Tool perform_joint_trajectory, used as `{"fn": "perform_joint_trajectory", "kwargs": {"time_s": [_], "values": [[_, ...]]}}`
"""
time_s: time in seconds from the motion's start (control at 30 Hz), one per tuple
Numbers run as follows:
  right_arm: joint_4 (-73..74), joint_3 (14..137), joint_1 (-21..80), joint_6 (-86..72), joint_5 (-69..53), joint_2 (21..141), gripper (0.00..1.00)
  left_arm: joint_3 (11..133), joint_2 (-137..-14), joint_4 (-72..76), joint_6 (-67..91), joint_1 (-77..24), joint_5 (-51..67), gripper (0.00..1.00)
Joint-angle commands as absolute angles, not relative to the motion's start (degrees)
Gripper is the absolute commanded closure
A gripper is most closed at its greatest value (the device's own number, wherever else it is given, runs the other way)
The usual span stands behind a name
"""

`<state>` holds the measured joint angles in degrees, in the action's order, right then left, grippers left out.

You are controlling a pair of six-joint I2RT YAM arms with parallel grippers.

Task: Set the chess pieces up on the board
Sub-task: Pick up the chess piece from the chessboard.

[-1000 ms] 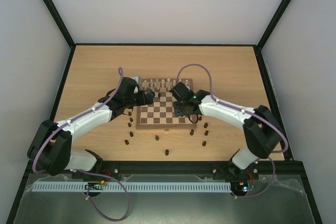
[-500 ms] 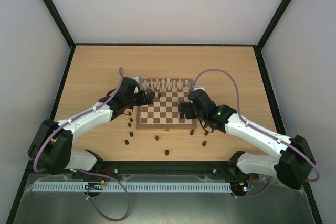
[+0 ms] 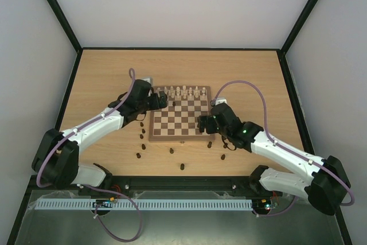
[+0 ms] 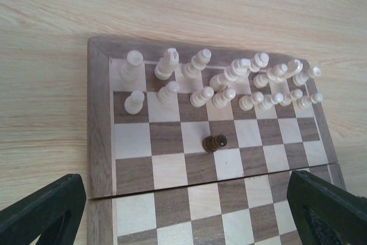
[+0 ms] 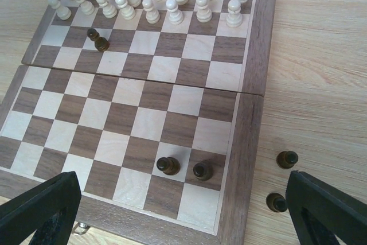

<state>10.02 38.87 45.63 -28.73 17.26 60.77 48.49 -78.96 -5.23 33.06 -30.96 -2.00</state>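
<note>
Well, your left gripper [image 4: 184, 199] and your right gripper [image 5: 183, 213] both hung wide open and empty over the board [image 5: 252, 142], where cream pieces [image 5: 174, 11] stood in the two far rows and two dark pieces [image 5: 168, 166] near its right corner.

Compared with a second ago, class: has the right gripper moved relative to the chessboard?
Yes. The right gripper has pulled back toward the near right, from above the board's right-hand squares to around its near right corner.
</note>
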Motion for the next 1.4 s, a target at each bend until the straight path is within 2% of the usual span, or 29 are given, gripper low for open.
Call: {"fn": "perform_joint_trajectory", "kwargs": {"time_s": [0.0,0.63,1.37], "values": [[7.4,37.8,45.9,-29.3,15.5,59.2,0.01,51.8,-79.3,-8.6,34.4,-32.0,-5.9,0.01],[6.0,34.5,45.9,-32.3,7.6,53.2,0.01,58.4,-80.6,-15.5,39.0,-41.0,-14.1,0.01],[5.5,30.4,45.9,-32.9,18.7,49.9,0.01,64.2,-85.8,-20.4,34.5,-41.2,-12.8,0.01]]}}
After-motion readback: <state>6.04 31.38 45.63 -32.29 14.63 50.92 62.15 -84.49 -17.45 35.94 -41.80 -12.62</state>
